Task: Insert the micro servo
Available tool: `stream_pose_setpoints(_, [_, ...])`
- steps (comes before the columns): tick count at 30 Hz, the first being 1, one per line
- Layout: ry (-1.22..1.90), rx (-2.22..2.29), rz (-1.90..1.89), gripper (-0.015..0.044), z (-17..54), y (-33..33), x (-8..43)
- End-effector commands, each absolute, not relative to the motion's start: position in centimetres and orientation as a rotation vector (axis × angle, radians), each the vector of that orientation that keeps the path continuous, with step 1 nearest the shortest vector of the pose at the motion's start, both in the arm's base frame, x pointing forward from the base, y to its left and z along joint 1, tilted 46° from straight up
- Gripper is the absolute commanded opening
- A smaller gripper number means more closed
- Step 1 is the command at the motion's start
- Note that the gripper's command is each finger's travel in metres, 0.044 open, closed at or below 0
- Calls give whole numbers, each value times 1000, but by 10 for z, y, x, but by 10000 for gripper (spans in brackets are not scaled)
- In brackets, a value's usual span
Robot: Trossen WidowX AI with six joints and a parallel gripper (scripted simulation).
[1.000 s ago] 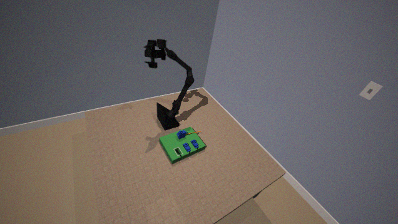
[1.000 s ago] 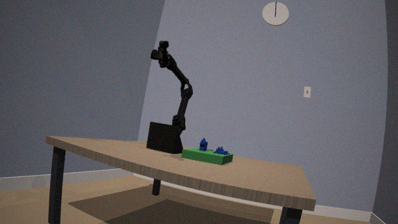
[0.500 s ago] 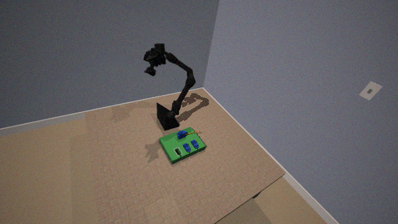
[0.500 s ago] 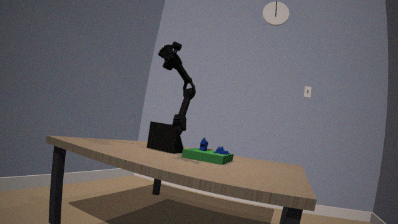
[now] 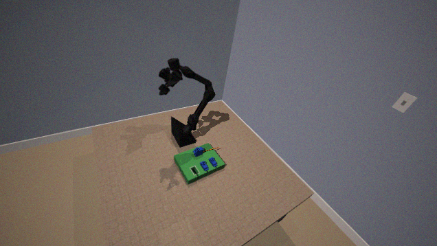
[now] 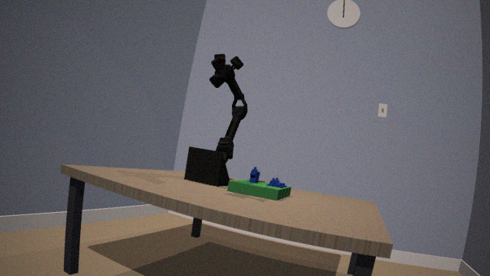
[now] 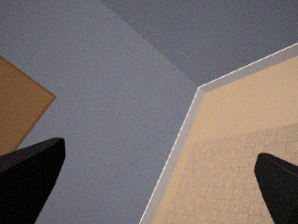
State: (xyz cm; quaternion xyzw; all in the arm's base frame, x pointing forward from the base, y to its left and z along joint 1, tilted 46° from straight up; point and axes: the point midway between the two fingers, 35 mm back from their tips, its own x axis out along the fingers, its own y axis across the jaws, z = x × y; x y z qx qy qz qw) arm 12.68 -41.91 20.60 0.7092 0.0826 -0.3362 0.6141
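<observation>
The loose blue micro servo point(image 5: 198, 151) point(image 6: 254, 175) stands on the rear part of the green deck point(image 5: 185, 159) point(image 6: 252, 190), taller than the seated servos. Its orange cable point(image 5: 211, 149) runs to the right past the deck's edge in the top view. The marked pocket point(image 5: 194, 170) is empty, pale-outlined and near the front left of the deck, with a notch towards the front edge. My gripper point(image 5: 161, 82) point(image 6: 215, 72) point(image 7: 161, 155) is open and empty, high above and away from the deck. The wrist view shows neither servo nor deck.
Two blue servos point(image 5: 204, 165) point(image 5: 213, 161) sit in the deck beside the pocket, to its right in the top view. The arm's black base point(image 5: 182, 134) point(image 6: 206, 166) stands close behind the deck. The wooden table point(image 5: 144, 206) point(image 6: 327, 216) carries both, with walls behind.
</observation>
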Motion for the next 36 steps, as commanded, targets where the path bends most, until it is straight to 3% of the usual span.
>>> stream_pose_setpoints(1, [303, 1526, -715, 440, 197, -403, 147])
stream_pose_setpoints(36, [863, 697, -43, 440, 131, -262, 252])
